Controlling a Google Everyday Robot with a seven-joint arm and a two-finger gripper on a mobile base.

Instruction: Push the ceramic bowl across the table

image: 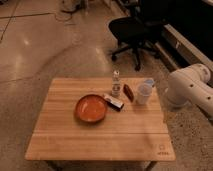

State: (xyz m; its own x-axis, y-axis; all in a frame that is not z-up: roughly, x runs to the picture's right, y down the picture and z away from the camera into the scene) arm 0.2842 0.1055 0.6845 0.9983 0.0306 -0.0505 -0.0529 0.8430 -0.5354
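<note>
Ceramic bowl [91, 108] at rest on the counter [100, 142], push not yet begun.

The ceramic bowl is placed upright near the middle of the counter, its opening turned upward; as it is round, no long axis can be named. A dark packet [114, 102] lies just beside its rim, and a bottle [116, 83] and a plastic cup [143, 93] are behind. The hand is not seen, so its state cannot be told; only the white arm [190, 87] is seen beside the counter. By judgement, the wall should be met low and pushed steadily, away from the packet.
</note>
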